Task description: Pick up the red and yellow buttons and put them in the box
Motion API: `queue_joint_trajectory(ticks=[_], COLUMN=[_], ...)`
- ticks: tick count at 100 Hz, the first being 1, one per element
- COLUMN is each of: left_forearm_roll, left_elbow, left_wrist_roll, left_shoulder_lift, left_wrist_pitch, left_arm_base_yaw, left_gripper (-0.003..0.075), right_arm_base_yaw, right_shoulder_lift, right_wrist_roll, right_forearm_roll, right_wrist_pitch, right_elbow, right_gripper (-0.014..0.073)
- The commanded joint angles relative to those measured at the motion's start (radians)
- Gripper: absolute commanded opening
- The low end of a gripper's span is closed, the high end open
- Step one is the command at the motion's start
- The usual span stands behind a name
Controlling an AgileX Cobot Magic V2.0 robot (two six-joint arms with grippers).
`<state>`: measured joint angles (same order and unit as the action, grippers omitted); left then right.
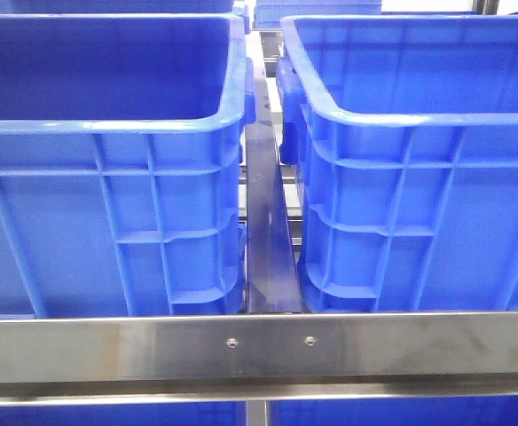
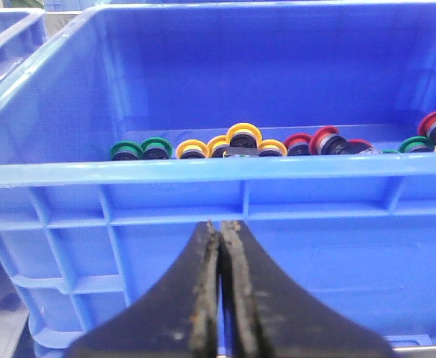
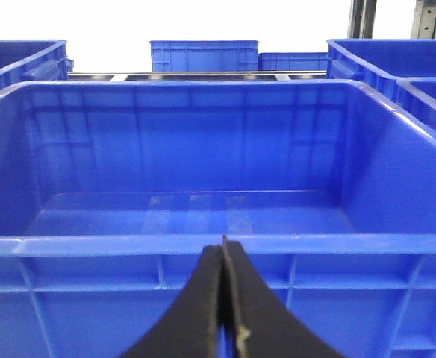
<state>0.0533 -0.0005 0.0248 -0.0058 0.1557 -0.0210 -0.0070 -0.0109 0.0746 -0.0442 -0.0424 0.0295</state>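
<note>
The left gripper [image 2: 219, 298], jaws pressed together and empty, hangs outside the near wall of the crate [image 2: 203, 173] holding the yellow buttons [image 2: 233, 142] and red buttons [image 2: 319, 142], which lie beyond that rim, while the right gripper [image 3: 224, 306], likewise closed, faces the empty box [image 3: 203, 246].

A steel rail [image 1: 259, 346] ran across the foreground of the front view, brushed and lightly scuffed. Two screws [image 1: 231, 342] sat near its middle, side by side. Behind it, a dark strip [image 1: 268, 240] ran away from the camera between the two near crates; its material could not be determined.

In the left wrist view, two green buttons [image 2: 126, 150] stood touching each other on the floor of the stock crate [image 2: 203, 173], near its near wall. A third green button [image 2: 414, 144] lay well apart from them.

In the right wrist view, two far crates [image 3: 203, 56] stood beyond a metal bar [image 3: 203, 75]. Grey uprights [image 3: 363, 19], possibly shelving, rose to one side.
</note>
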Motion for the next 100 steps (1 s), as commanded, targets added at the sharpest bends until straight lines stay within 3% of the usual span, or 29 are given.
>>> queue_joint_trajectory(ticks=[1,35,59,82,100], left_forearm_roll=[0.001,0.001,-0.004,-0.004,-0.004], left_elbow=[0.054,0.054,0.035,-0.098,-0.264], left_wrist_roll=[0.009,0.009,0.009,0.009,0.009], left_shoulder_lift=[-0.030,-0.030,-0.030,-0.008,0.097], left_wrist_pitch=[-0.074,-0.092,-0.239,-0.217,-0.110], left_arm_base_yaw=[0.000,0.000,0.000,0.000,0.000], left_gripper=[-0.0020,-0.0020,-0.0020,-0.0020,-0.0020], right_arm_base_yaw=[-0.003,-0.003,-0.003,-0.003,-0.003], right_shoulder_lift=[-0.023,-0.023,-0.023,-0.023,-0.023], right_wrist_roll=[-0.007,-0.007,-0.007,-0.007,-0.007], right_forearm_roll=[0.001,0.001,0.001,0.001,0.001], right_wrist_pitch=[-0.081,-0.081,-0.081,-0.081,-0.081], right_elbow=[-0.017,-0.017,-0.017,-0.017,-0.017], right_gripper=[-0.0068,-0.0068,-0.0068,-0.0068,-0.0068])
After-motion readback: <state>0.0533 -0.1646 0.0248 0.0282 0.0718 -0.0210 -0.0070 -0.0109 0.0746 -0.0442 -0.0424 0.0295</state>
